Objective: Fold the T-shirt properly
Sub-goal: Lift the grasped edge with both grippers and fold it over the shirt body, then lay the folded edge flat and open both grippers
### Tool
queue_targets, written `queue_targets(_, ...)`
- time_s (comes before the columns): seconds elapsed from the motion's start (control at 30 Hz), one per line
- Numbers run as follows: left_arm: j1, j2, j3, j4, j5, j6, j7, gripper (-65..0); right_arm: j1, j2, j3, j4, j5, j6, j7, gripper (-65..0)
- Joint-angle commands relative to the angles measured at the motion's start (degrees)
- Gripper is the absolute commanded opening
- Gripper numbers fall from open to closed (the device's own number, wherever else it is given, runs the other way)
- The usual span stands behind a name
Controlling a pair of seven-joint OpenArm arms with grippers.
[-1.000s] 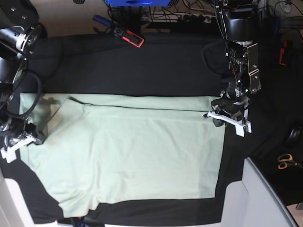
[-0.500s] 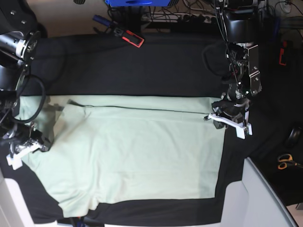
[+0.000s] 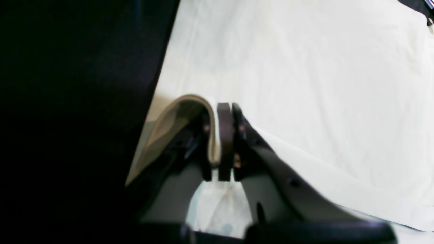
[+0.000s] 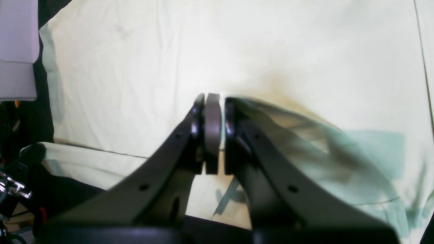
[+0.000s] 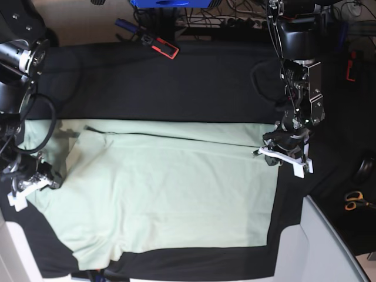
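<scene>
The pale mint T-shirt [image 5: 170,188] lies spread on the black table, with a narrow strip folded over along its far edge. My left gripper [image 5: 277,154] is at the shirt's right edge, shut on a raised fold of cloth. The left wrist view shows that fold pinched between the pads of the left gripper [image 3: 222,112], with the T-shirt [image 3: 305,67] flat beyond. My right gripper [image 5: 34,181] is at the shirt's left edge, also shut on cloth. In the right wrist view the right gripper [image 4: 213,101] holds a lifted flap of the T-shirt [image 4: 169,51].
A red and black tool [image 5: 160,46] lies at the table's far edge. Orange-handled scissors [image 5: 354,201] rest off to the right. A pale grey board [image 5: 329,247] fills the near right corner. Black table cloth [image 5: 176,88] shows beyond the shirt.
Both grippers have moved a little toward the table's near side, each still holding its edge of the shirt. The folded strip along the far edge has shifted slightly with them.
</scene>
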Motion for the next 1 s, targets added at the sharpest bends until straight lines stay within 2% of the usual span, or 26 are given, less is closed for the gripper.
queue_targets(0.0,-1.1,-0.6,-1.1,0.9,-0.4,-0.3,-1.4,-65.0,2.2,0.9,0.0,0.9,1.3,0.2,1.2,-65.0)
queue_targets(0.17,-1.1,-0.6,-4.0,0.9,-0.2,-0.3,-1.3,-65.0,3.0,0.9,0.0,0.2,1.3,0.2,1.2,-65.0)
queue_targets(0.3,-1.1,-1.2,-3.8,0.9,4.3,-0.3,-1.3,-65.0,3.6,0.9,-0.1,0.2,1.3,0.2,1.2,-65.0)
queue_targets(0.4,-1.0,-1.2,-3.8,0.9,5.2,-0.3,-1.3,-65.0,3.6,0.8,-0.1,0.2,1.3,0.2,1.2,-65.0)
queue_targets(0.5,-1.0,-1.1,-3.8,1.1,5.2,-0.3,-1.1,-65.0,3.6,0.8,-0.4,0.0,1.2,0.2,2.8,-65.0)
queue_targets(0.73,-1.0,-0.2,-3.6,1.1,5.7,-0.3,-1.0,-65.0,4.8,1.6,-7.0,-6.3,1.3,0.2,7.9,-65.0)
queue_targets(0.97,-1.0,0.0,-3.6,1.0,5.7,-0.3,-1.0,-65.0,7.2,1.4,-7.3,-8.5,1.4,0.3,9.9,-65.0)
